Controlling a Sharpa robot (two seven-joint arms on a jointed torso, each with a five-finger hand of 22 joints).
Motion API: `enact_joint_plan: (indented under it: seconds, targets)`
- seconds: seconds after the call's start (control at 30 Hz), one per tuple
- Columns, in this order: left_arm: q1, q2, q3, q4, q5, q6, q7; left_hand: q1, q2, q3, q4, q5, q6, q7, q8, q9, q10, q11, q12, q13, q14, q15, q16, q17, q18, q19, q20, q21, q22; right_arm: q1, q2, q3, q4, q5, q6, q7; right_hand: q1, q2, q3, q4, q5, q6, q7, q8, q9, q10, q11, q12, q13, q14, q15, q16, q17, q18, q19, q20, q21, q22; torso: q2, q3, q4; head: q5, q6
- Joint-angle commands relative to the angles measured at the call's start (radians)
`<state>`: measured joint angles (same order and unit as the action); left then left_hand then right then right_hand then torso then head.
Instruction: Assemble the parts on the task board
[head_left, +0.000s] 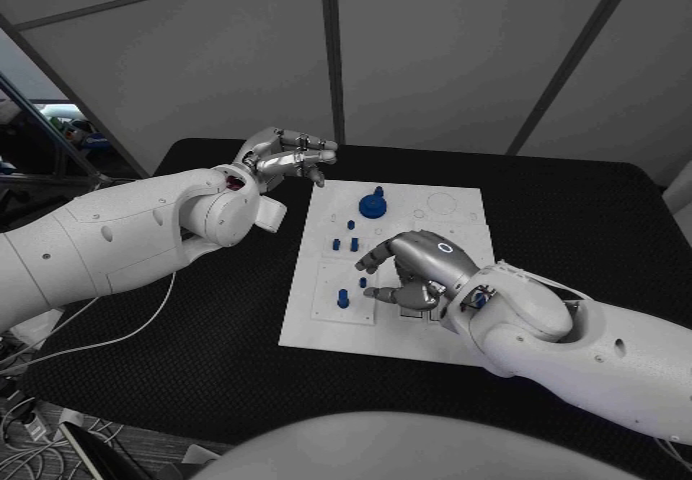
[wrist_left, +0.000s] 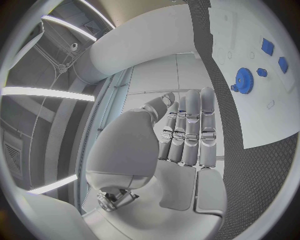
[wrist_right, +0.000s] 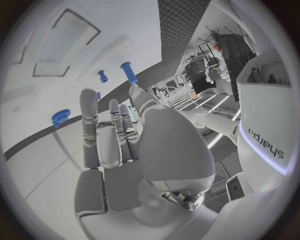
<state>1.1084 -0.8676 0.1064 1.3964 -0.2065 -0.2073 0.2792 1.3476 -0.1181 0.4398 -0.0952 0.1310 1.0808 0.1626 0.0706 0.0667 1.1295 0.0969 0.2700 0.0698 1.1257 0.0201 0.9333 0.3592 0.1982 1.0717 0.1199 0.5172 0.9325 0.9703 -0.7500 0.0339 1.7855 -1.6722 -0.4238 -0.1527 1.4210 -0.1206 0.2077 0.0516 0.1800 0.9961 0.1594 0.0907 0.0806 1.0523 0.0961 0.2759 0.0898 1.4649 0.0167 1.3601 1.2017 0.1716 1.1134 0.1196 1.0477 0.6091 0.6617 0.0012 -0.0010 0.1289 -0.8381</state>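
The white task board (head_left: 325, 325) lies in the middle of the black table. A blue gear (head_left: 374, 205) stands near its far edge, with small blue pegs (head_left: 345, 242) just nearer and another peg (head_left: 342, 297) toward the board's left side. My right hand (head_left: 411, 270) hovers over the board's middle, fingers bent down, holding nothing. The right wrist view shows its fingers (wrist_right: 112, 132) apart above the board (wrist_right: 37, 100), with blue pegs (wrist_right: 129, 72) beyond. My left hand (head_left: 289, 155) is raised past the board's far left corner, empty. The left wrist view shows the gear (wrist_left: 244, 80) beside its straight fingers (wrist_left: 187, 130).
Black table (head_left: 577, 230) surrounds the board on all sides. White cables (head_left: 87, 340) hang off the table's left edge. Grey wall panels stand behind the table.
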Motion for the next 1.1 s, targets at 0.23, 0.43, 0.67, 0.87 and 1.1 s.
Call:
enact_joint_plan:
  seconds: [0.23, 0.43, 0.67, 0.87, 1.1]
  targets:
    - [0.001, -0.01, -0.001, 0.007, 0.003, 0.006, 0.0, 0.001, 0.008, -0.003, -0.003, -0.003, -0.006, 0.004, -0.003, -0.002, -0.008, 0.0, 0.005, -0.002, -0.006, 0.0, -0.004, -0.002, -0.016, -0.003, -0.001, -0.004, 0.0, 0.024, -0.188, 0.036, 0.048, 0.3, 0.026, -0.052, -0.102, -0.022, -0.034, 0.076, 0.037, 0.101, -0.046, 0.049, 0.02, 0.249, -0.064, 0.155, 0.1, 0.047, -0.056, 0.045, 0.07, -0.024, 0.09, -0.045, 0.084, 0.132, -0.003, -0.0026, -0.0048, -0.08, 0.025]
    - [0.001, -0.013, -0.003, 0.013, 0.003, 0.003, 0.001, 0.001, 0.008, -0.003, -0.003, -0.003, -0.006, 0.004, -0.003, -0.002, -0.008, 0.0, 0.005, -0.002, -0.006, 0.0, -0.004, -0.002, -0.016, -0.003, -0.001, -0.004, 0.0, 0.026, -0.287, 0.039, 0.085, 0.323, 0.05, -0.156, -0.151, -0.041, -0.128, 0.137, 0.172, 0.105, -0.064, 0.08, 0.048, 0.225, -0.08, 0.479, 0.425, 0.072, -0.071, 0.113, 0.181, -0.045, 0.15, -0.063, 0.15, 0.245, -0.007, -0.0041, -0.0144, -0.13, 0.027]
    - [0.001, -0.014, -0.003, 0.017, 0.003, 0.003, 0.001, 0.001, 0.008, -0.003, -0.003, -0.003, -0.006, 0.004, -0.003, -0.002, -0.008, 0.0, 0.005, -0.002, -0.006, 0.0, -0.004, -0.002, -0.016, -0.003, -0.001, -0.004, 0.0, 0.017, -0.335, 0.039, 0.114, 0.263, 0.056, -0.26, -0.155, -0.03, -0.258, 0.211, 0.216, 0.084, -0.07, 0.14, 0.111, 0.244, -0.084, 0.857, 0.877, 0.092, -0.071, 0.178, 0.299, -0.061, 0.194, -0.065, 0.215, 0.353, -0.013, -0.0032, -0.0265, -0.156, 0.024]
    - [0.001, -0.016, -0.004, 0.017, 0.003, 0.004, 0.001, 0.001, 0.008, -0.003, -0.002, -0.003, -0.005, 0.004, -0.002, -0.001, -0.008, 0.0, 0.005, -0.001, -0.006, 0.001, -0.004, -0.002, -0.016, -0.003, -0.001, -0.004, 0.0, 0.002, -0.339, 0.038, 0.125, 0.198, 0.061, -0.309, -0.148, -0.023, -0.305, 0.236, 0.215, 0.069, -0.07, 0.167, 0.141, 0.253, -0.084, 0.907, 0.95, 0.095, -0.071, 0.187, 0.317, -0.064, 0.199, -0.065, 0.228, 0.375, -0.016, -0.0035, -0.0331, -0.158, 0.019]
    - [0.001, -0.019, -0.004, 0.017, 0.003, 0.005, 0.001, 0.001, 0.008, -0.003, -0.002, -0.003, -0.005, 0.004, -0.002, -0.001, -0.008, 0.0, 0.005, -0.001, -0.006, 0.001, -0.004, -0.002, -0.016, -0.003, -0.001, -0.004, 0.0, -0.01, -0.324, 0.036, 0.118, 0.159, 0.078, -0.341, -0.157, -0.015, -0.335, 0.239, 0.213, 0.062, -0.072, 0.186, 0.16, 0.264, -0.085, 0.935, 0.992, 0.096, -0.071, 0.191, 0.325, -0.065, 0.2, -0.065, 0.234, 0.383, -0.015, -0.0049, -0.0316, -0.158, 0.018]
